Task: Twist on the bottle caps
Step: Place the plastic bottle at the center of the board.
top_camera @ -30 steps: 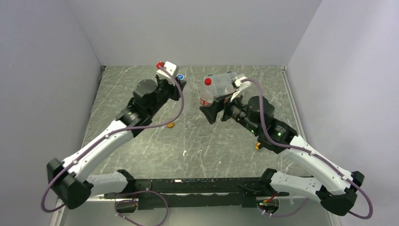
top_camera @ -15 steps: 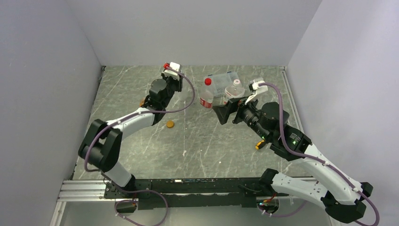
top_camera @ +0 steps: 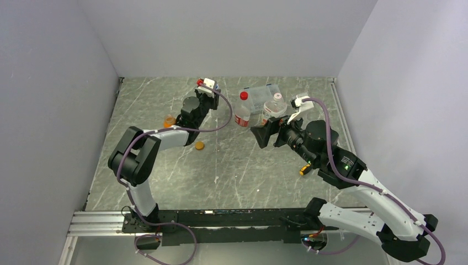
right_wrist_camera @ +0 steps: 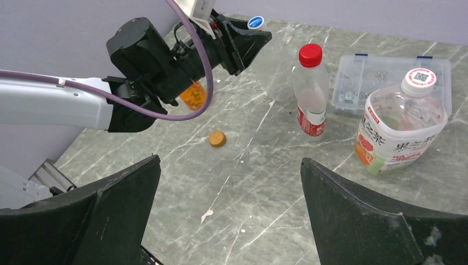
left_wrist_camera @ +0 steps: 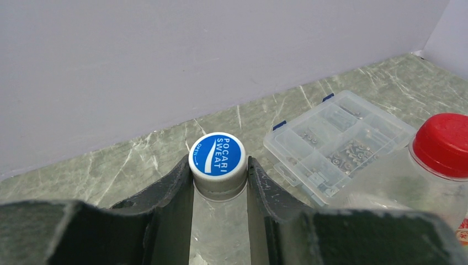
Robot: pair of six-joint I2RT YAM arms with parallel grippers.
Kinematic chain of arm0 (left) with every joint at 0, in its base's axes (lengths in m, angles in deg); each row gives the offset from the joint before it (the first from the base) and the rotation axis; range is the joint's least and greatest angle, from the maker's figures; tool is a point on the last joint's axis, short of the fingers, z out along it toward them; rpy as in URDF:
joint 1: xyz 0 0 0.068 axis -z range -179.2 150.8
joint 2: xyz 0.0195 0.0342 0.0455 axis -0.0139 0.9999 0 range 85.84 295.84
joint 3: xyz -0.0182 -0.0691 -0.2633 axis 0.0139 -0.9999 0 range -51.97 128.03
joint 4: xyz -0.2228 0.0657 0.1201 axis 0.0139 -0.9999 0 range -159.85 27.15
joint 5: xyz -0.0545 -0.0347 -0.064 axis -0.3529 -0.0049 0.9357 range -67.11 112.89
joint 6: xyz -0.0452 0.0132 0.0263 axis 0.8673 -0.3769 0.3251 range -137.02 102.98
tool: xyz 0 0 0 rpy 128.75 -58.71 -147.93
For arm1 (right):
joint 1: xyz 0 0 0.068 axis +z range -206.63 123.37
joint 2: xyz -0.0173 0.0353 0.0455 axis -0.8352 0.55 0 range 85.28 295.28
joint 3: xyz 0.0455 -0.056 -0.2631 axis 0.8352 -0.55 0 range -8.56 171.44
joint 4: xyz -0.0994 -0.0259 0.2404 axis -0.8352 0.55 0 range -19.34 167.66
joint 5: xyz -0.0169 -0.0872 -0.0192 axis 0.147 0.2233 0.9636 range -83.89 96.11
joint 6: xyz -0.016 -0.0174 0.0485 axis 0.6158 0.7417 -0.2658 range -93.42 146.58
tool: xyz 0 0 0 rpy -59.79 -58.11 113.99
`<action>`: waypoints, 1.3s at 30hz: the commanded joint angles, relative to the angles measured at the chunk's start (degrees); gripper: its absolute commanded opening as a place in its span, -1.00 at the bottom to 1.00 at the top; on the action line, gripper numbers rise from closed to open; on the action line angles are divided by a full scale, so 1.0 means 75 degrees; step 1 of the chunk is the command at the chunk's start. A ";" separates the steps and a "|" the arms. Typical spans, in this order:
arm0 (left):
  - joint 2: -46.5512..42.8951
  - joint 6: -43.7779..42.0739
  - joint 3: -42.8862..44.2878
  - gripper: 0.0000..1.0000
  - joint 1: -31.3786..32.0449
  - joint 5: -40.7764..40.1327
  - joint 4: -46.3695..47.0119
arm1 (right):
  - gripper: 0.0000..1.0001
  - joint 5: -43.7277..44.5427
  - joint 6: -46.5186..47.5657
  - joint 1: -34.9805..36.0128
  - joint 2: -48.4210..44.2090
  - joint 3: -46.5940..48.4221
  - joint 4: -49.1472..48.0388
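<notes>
My left gripper [left_wrist_camera: 219, 167] pinches the blue cap [left_wrist_camera: 217, 154] on its clear bottle [left_wrist_camera: 218, 232], centre frame; my right gripper [right_wrist_camera: 229, 163] hangs spread wide; next, I judge, letting the cap go.

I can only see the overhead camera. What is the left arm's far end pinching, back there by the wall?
Observer: Its wrist camera shows the left gripper closed on a blue cap that sits on top of a clear bottle.
Operator: And the white-labelled bottle, is it capped?
Observer: Yes. The right wrist camera shows a whitish cap with a printed square code on it. I cannot tell how tightly it is screwed on.
Operator: Is the other arm holding anything?
Observer: No. In its own camera the right gripper is wide open and holds nothing.
</notes>
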 commanded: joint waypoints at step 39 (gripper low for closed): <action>0.0000 -0.0183 0.0439 0.37 -0.0019 -0.0040 -0.0893 | 0.99 0.0002 0.0017 -0.0010 0.0038 0.0084 -0.0242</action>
